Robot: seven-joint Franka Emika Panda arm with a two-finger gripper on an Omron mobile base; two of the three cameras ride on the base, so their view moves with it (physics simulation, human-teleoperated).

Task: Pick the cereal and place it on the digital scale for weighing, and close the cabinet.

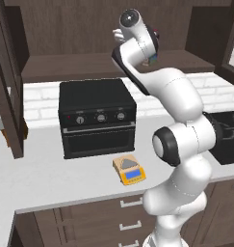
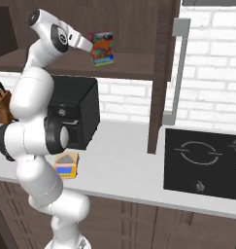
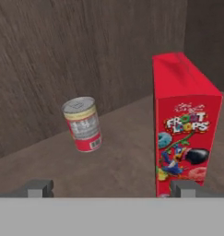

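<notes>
The left base view looks from behind the arm, forward and down on the toaster oven [image 1: 97, 117] at centre frame. The right base view sees the same oven [image 2: 73, 113] obliquely at centre left. The hand view looks closely along the cabinet shelf [image 3: 118, 152].

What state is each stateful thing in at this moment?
cabinet: door open, shelf exposed.
cereal: upright on the cabinet shelf, not gripped.
can: upright on the shelf, apart from the cereal.
digital scale: on the counter, plate bare.
gripper: open, near the cereal.
toaster oven: door closed.
</notes>
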